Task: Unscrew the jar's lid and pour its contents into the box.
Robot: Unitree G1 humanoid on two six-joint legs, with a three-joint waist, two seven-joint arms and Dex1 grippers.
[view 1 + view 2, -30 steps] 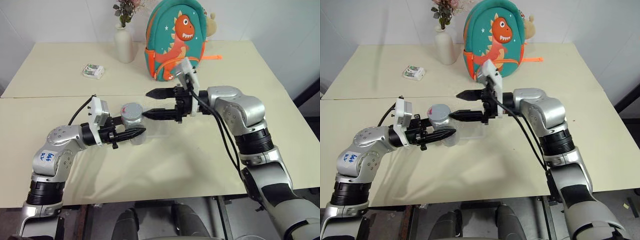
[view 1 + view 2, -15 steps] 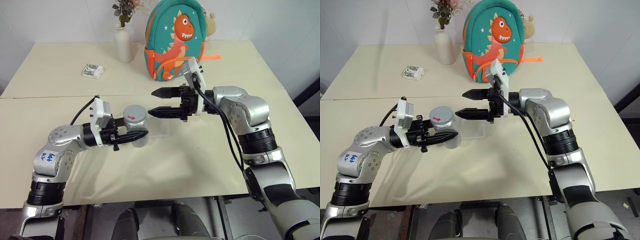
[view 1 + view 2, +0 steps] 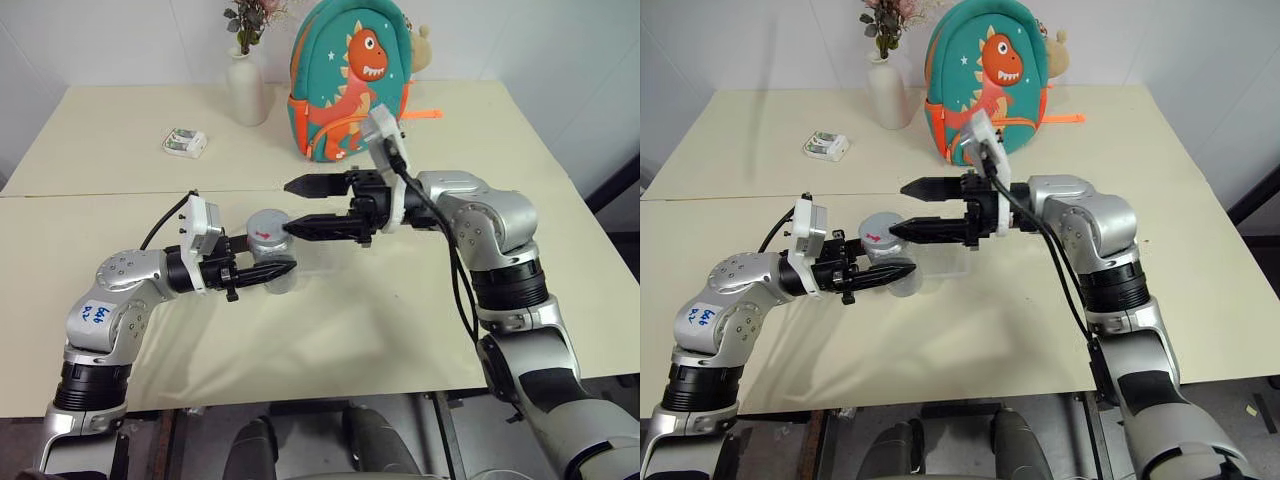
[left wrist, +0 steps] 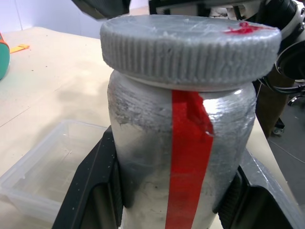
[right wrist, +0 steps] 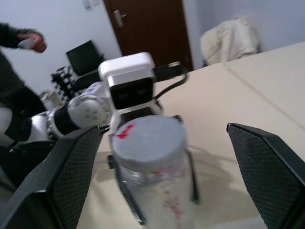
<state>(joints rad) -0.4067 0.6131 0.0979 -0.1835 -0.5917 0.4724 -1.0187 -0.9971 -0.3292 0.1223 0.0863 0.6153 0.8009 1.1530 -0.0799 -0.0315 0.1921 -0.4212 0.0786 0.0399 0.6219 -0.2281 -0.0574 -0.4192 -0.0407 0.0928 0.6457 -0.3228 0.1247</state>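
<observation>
Left hand [image 3: 262, 270] clamps the jar [image 4: 178, 157] upright by its body, the red stripe facing the wrist and the lid [image 4: 189, 47] screwed on. Right hand [image 3: 300, 207] hovers level at the lid, fingers spread wide, one fingertip over the lid's edge, the other beyond it. The box [image 4: 45, 169] rests on the table [image 3: 350, 330] just right of the jar, below the right hand.

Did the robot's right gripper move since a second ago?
Yes. The right gripper, wide open, pulled away from the jar half a second ago, then returned leftward, flanking the lid, judged against the backpack.
</observation>
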